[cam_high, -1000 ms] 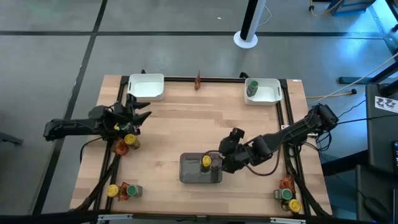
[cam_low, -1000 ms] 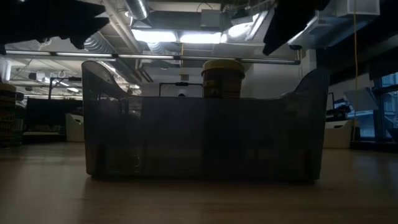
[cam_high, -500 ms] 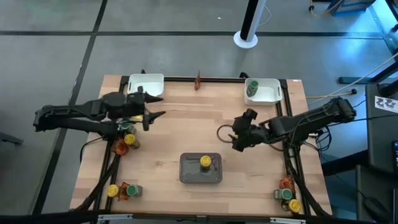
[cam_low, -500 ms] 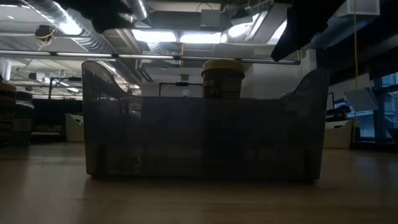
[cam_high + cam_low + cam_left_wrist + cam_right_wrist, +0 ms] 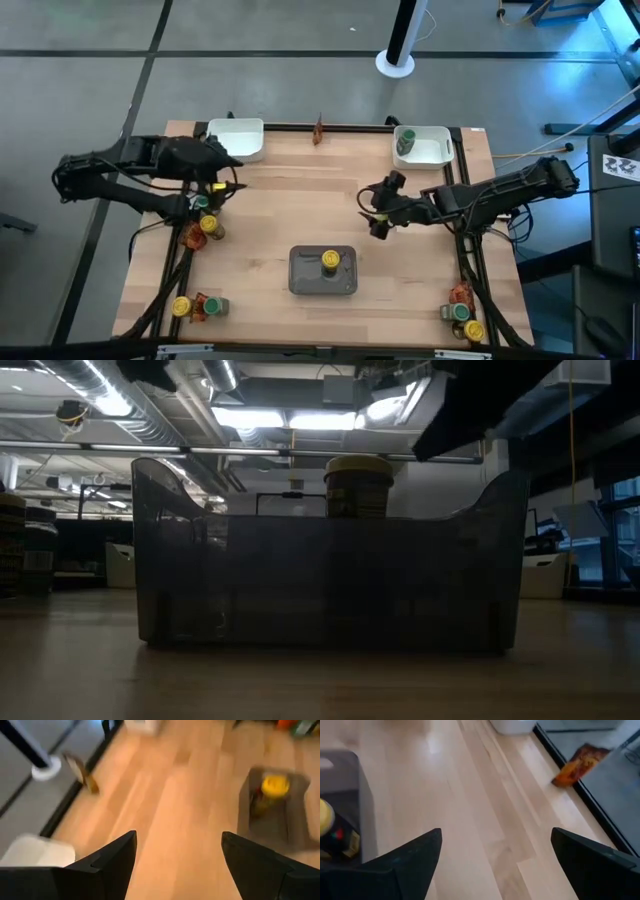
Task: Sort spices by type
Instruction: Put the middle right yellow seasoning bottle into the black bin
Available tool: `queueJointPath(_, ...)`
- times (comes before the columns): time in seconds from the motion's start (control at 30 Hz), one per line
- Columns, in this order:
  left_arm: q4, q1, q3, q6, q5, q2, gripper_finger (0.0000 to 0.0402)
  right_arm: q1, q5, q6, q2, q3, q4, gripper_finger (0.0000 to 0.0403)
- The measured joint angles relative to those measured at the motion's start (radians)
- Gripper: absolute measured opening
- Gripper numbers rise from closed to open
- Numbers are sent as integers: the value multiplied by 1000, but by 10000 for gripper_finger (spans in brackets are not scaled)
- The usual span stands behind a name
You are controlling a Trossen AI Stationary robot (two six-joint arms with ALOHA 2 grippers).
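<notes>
Right gripper (image 5: 376, 211) is held above bare table (image 5: 290, 200), fingers spread, empty, arm extended inward. Left gripper (image 5: 226, 162) is likewise spread, empty, near the white tray (image 5: 236, 139). Yellow-lidded jar (image 5: 331, 261) stands inside grey tray (image 5: 305, 276).

Low view: grey tray (image 5: 330, 580) wall hides lower part of yellow-lidded jar (image 5: 358, 485); only lid and shoulder show. My arms there just dark shapes cut off at top edge.
Left wrist view: jar blurred, label unreadable.
Right wrist view: same jar cut by edge.
High view: corner clusters (image 5: 196, 306) too small to count packets.
</notes>
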Motion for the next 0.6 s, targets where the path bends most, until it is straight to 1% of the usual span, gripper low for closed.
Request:
queueJointPath(0.17,-181,-44,18,-94,0,36,276,0,0,-47,0,0,96,374)
queueJointPath(0.33,-352,-96,18,-226,4,108,276,0,0,-95,2,0,188,374)
queueJointPath(0.43,-413,-126,18,-325,13,155,276,0,0,-120,2,0,223,374)
queueJointPath(0.6,-488,-162,18,-508,16,223,276,0,0,-123,2,0,229,374)
